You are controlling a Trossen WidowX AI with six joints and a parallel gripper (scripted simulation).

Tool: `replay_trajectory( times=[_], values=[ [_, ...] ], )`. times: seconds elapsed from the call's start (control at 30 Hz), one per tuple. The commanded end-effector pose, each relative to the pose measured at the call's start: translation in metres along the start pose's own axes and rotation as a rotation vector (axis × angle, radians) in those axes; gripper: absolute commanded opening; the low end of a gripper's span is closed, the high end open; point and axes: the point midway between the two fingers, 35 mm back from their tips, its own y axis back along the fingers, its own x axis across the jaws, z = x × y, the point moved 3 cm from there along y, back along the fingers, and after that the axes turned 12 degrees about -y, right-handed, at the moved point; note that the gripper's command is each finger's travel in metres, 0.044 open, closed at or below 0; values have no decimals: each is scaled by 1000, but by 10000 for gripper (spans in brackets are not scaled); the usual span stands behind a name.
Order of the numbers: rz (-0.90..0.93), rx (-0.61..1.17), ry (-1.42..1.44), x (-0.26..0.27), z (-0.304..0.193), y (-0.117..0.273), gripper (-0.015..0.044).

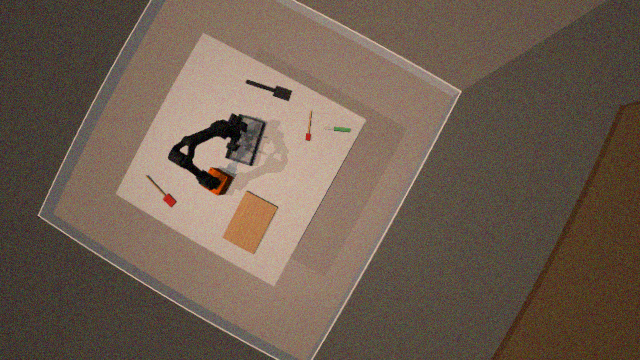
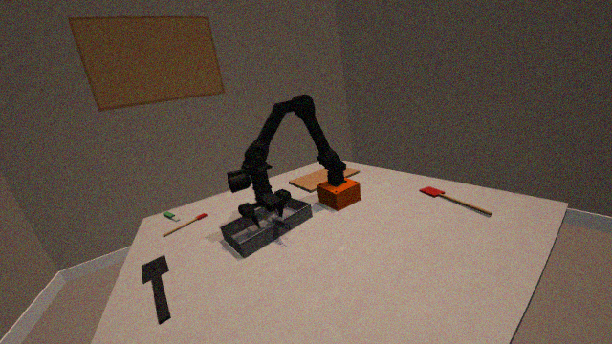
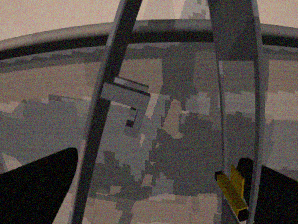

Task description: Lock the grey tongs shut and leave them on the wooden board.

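The grey tongs (image 3: 95, 135) lie open across the roasting tin (image 1: 257, 142) (image 2: 258, 246) (image 3: 172, 37). In the wrist view their two arms run from top to bottom, spread apart; the hinge is out of view. A yellow piece (image 3: 231, 192) shows by the right arm. My gripper (image 2: 269, 220) (image 3: 160, 163) is open and low in the tin, with nothing gripped. Its left fingertip is just left of the left arm. Its right fingertip is at the right arm, partly hidden by it. The wooden board (image 1: 250, 222) (image 2: 308, 182) carries nothing.
The orange base block (image 1: 218, 181) (image 2: 338, 195) stands between tin and board. A black spatula (image 1: 282, 93) (image 2: 155, 269), a small red-headed tool (image 1: 308, 136) (image 2: 202, 216), a green-handled tool (image 1: 342, 129) (image 2: 168, 215) and a larger red spatula (image 1: 169, 200) (image 2: 431, 191) lie around.
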Motion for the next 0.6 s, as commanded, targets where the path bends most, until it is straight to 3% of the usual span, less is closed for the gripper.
replay_trajectory(
  times=[0.0,0.1,0.57],
  values=[
    [7,4,-6,2,-1,-5,440],
    [1,0,0,0,0,-1,361],
    [1,0,0,0,0,-1,268]
  ],
)
